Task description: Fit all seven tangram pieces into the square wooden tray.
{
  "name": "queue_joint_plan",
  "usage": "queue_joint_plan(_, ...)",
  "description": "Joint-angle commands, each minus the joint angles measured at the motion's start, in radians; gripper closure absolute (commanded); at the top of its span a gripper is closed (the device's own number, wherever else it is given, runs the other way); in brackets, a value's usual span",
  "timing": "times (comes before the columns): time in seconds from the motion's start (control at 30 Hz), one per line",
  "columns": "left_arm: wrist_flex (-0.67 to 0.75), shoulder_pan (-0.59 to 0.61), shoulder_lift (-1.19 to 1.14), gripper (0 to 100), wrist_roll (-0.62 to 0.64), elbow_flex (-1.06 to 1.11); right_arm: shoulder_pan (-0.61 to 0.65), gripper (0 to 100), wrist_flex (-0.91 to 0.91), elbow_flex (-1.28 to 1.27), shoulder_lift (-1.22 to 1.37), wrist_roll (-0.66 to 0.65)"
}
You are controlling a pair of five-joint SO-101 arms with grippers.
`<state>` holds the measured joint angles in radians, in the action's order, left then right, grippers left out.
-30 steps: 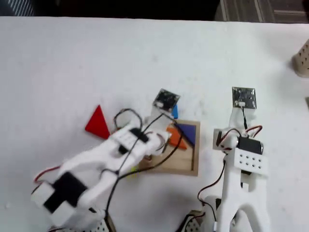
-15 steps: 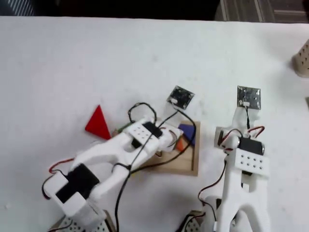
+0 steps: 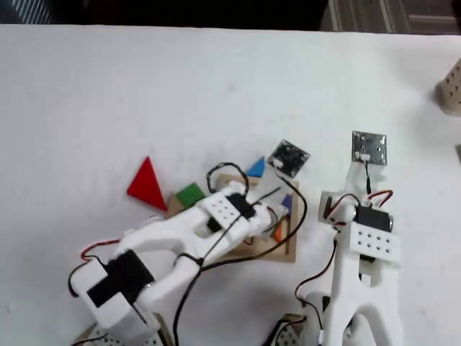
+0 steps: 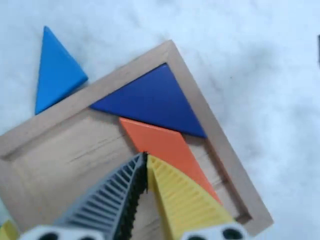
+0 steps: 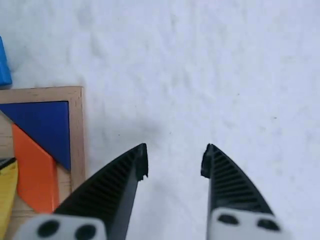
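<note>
Here | left gripper (image 4: 145, 156) clenched empty, tip over orange piece (image 4: 167, 145) in tray (image 4: 214, 137) | right gripper (image 5: 175, 155) released, beside tray's rim

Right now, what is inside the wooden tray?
A dark blue triangle sits in one corner of the wooden tray, an orange parallelogram touching it. The fingers of the left gripper cover part of the floor; what lies under them cannot be seen.
</note>
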<state>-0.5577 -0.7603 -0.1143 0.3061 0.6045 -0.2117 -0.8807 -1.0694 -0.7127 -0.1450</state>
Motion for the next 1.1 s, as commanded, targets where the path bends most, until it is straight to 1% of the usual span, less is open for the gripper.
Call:
queue_joint_plan(0.0, 0.021, -0.062, 0.007, 98, 0.003, -0.028, -0.008, 82.3, 0.015, 0.011, -0.019, 0.0)
queue_joint_plan(0.1, 0.02, -0.079, 0.007, 98, 0.003, -0.026, -0.008, 82.3, 0.015, 0.011, -0.019, 0.0)
queue_joint_plan(0.37, -0.009, -0.079, 0.03, 98, 0.003, -0.021, -0.007, 82.3, 0.015, 0.011, -0.019, 0.0)
queue_joint_plan(0.53, 0.0, -0.07, 0.165, 98, 0.003, 0.057, -0.002, 82.3, 0.015, 0.008, -0.019, -0.002)
queue_joint_plan(0.63, 0.0, -0.025, 0.278, 98, -0.003, 0.115, -0.001, 82.3, 0.015, 0.008, -0.019, -0.002)
queue_joint_plan(0.77, 0.0, 0.097, 0.43, 98, -0.109, 0.184, -0.001, 82.3, 0.015, 0.008, -0.019, -0.002)
queue_joint_plan(0.87, 0.0, 0.251, 0.555, 98, -0.17, 0.226, -0.001, 82.3, 0.016, 0.006, -0.019, -0.002)
queue_joint_plan(1.07, -0.005, 0.573, 0.722, 98, -0.18, 0.272, 0.01, 82.3, 0.045, -0.015, -0.019, -0.002)
